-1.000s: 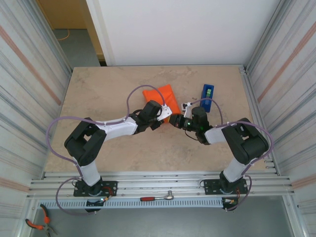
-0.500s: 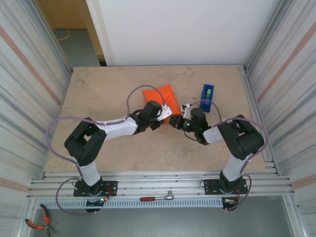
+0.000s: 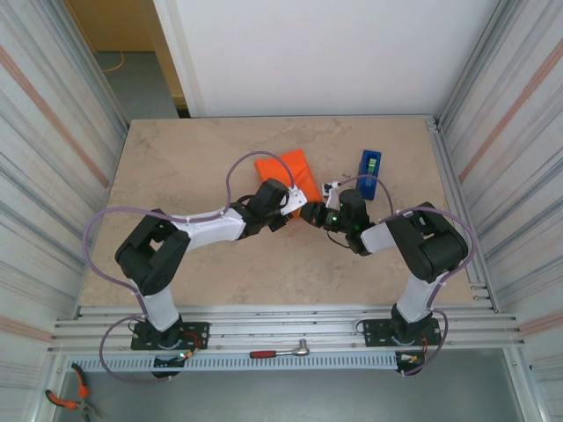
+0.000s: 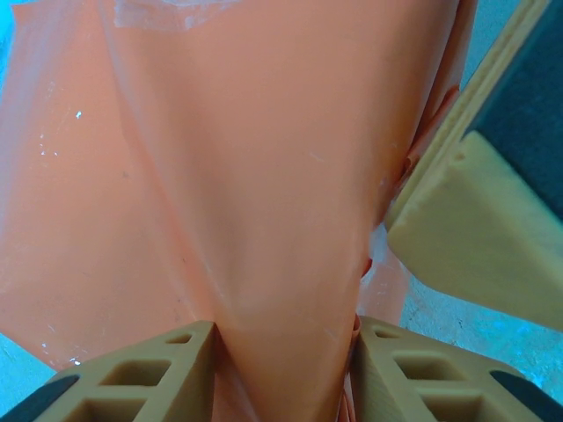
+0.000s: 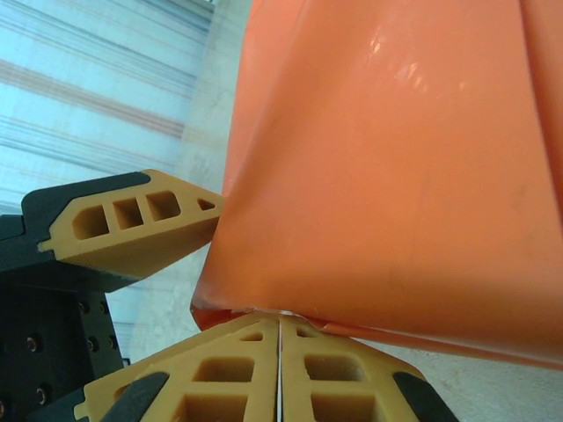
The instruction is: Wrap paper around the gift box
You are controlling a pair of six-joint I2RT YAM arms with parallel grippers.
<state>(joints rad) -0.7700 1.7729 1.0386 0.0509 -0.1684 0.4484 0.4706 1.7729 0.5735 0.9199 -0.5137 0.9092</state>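
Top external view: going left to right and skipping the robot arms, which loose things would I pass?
First orange-handled pliers → red-handled ratchet → orange paper → blue tape dispenser.

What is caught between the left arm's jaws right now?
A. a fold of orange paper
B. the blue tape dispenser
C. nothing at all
A: the left wrist camera shows a fold of the orange paper running down and pinched between the two tan jaws.
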